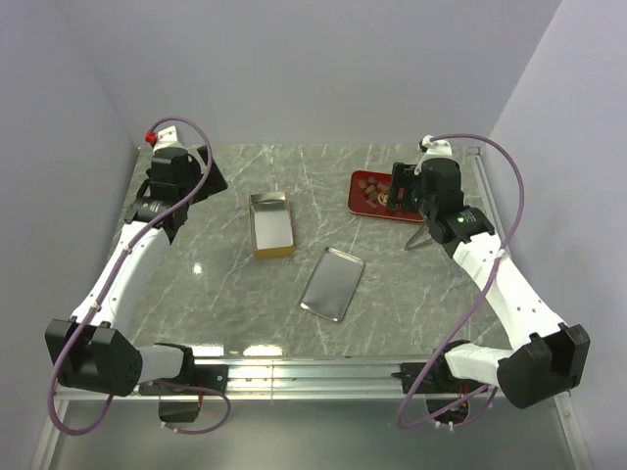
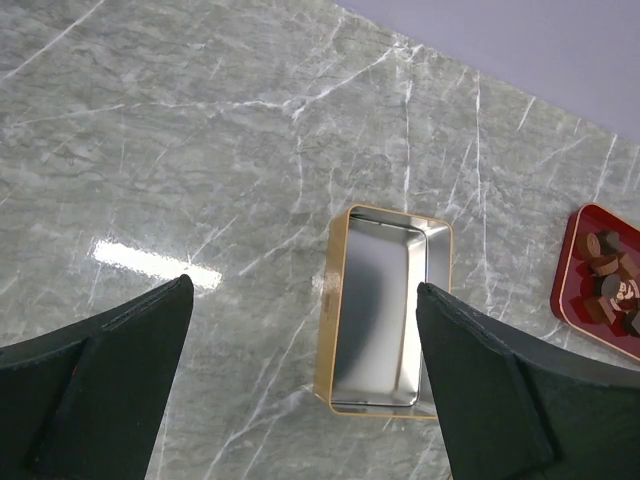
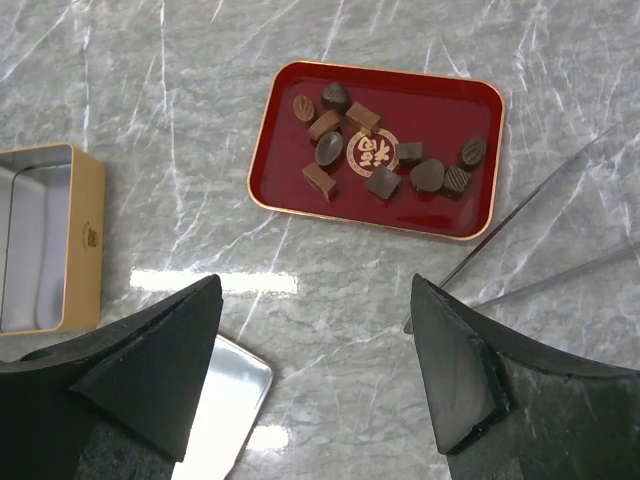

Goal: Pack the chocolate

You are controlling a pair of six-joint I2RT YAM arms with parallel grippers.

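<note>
Several small brown chocolates (image 3: 329, 150) lie in a red tray (image 3: 450, 120) at the back right of the table; they also show in the top view (image 1: 375, 193) and the left wrist view (image 2: 603, 266). The gold tin (image 1: 271, 223) stands open and empty left of centre, and also shows in the left wrist view (image 2: 385, 310) and the right wrist view (image 3: 45, 240). My left gripper (image 2: 305, 288) is open and empty, above and to the left of the tin. My right gripper (image 3: 315, 285) is open and empty, over bare marble just in front of the tray.
The tin's lid (image 1: 333, 284) lies silver side up in the middle of the table, and also shows in the right wrist view (image 3: 225, 400). A pair of metal tongs lies right of the tray. Walls stand behind and to both sides.
</note>
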